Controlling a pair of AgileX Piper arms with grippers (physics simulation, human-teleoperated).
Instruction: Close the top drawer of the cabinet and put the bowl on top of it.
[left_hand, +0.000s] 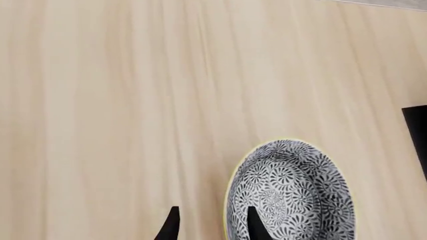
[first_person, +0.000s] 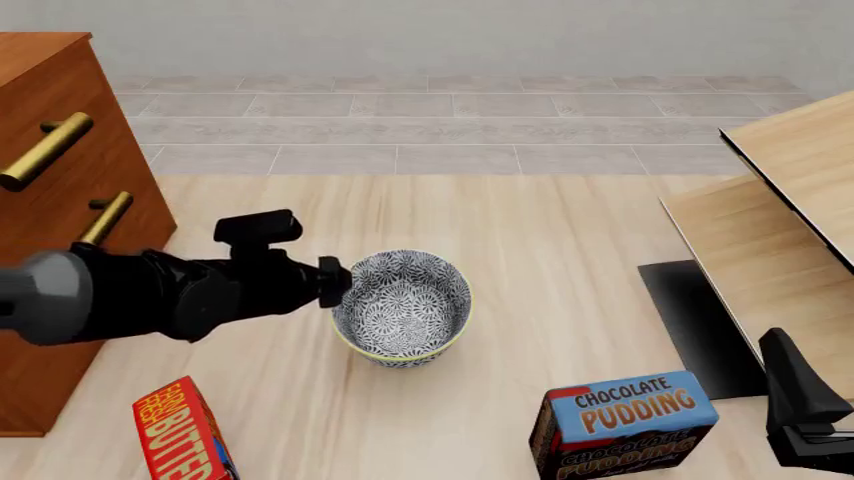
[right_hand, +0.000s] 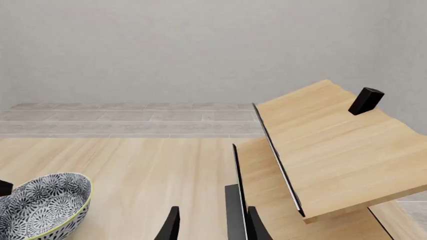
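Left gripper (first_person: 336, 281): you are holding it at the bowl's left rim, toward its far side; in the left wrist view one fingertip (left_hand: 255, 224) is sitting inside the bowl and the other outside, so the jaws are straddling the wall, parted around it. Whether they are actually pressing on it, you cannot tell.
Bowl (first_person: 402, 306): it is resting upright on the light wood table (first_person: 534, 230), near the middle, right of the cabinet.
Cabinet (first_person: 54, 200): it is standing at the table's left edge; only two brass handles (first_person: 44, 150) are showing, and how far any drawer is sticking out cannot be judged.
Right gripper (right_hand: 210, 225): you are keeping it low at the right, fingers apart and gripping nothing, beside pale wood furniture (right_hand: 333, 150).
Foreground: a chocolate pudding box (first_person: 627, 425) and a red box (first_person: 180, 430) are standing near the front edge.
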